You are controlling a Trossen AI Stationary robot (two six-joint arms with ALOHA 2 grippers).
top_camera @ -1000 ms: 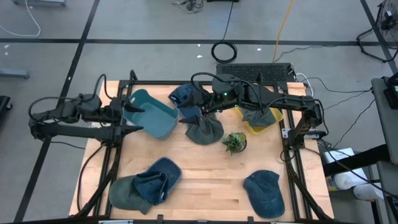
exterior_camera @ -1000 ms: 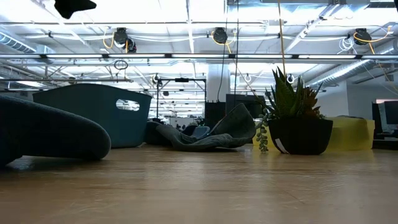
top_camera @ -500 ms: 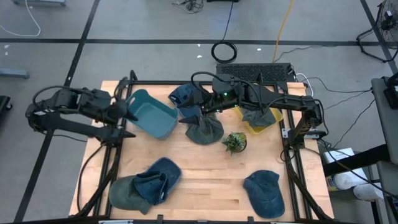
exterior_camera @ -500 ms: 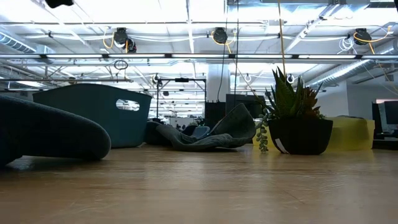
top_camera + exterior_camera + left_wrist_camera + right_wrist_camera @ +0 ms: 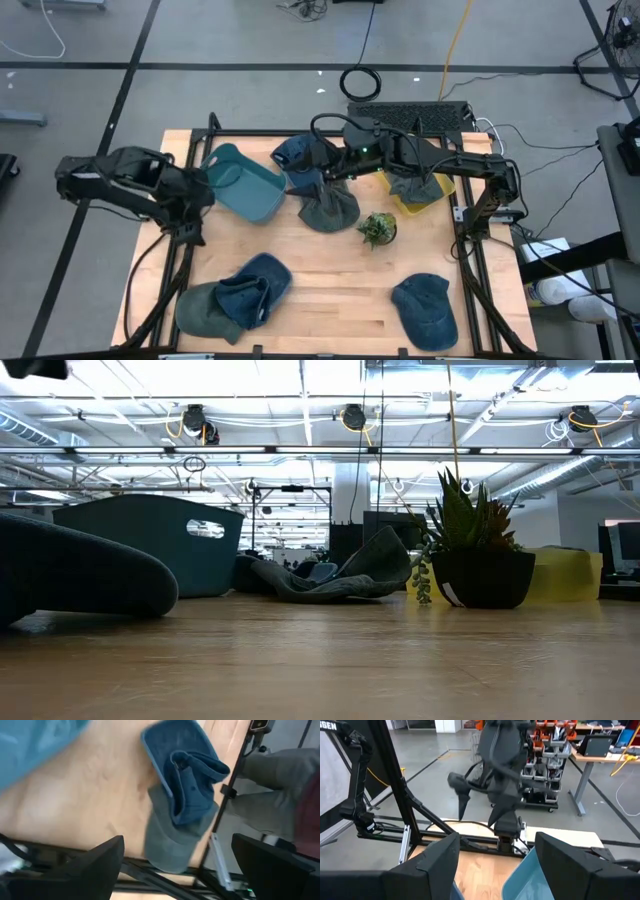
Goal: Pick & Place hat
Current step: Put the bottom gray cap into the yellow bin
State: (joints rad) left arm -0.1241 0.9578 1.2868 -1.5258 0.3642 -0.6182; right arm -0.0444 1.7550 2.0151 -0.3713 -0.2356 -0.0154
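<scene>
Hats, six on the table [image 5: 330, 265] (two stacked), left pincer [image 5: 203, 192] apart, right pincer [image 5: 322, 172] apart, empty.

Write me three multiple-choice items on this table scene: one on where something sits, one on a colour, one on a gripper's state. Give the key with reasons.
1. Where does the potted plant stand?
A. inside the teal bin
B. on the bare wood beside the grey-green hat
C. on the blue hat at the near right corner

2. What colour is the tray under the right arm?
A. yellow
B. red
C. white

3. How do the left gripper fingers stand?
A. shut on a hat
B. shut on the bin's rim
C. open, holding nothing

Key: 1 B, the high view shows the plant on the table just right of the grey-green hat. 2 A, yellow shows around the hat lying in it. 3 C, the left wrist view shows both fingers far apart above the stacked hats.
</scene>
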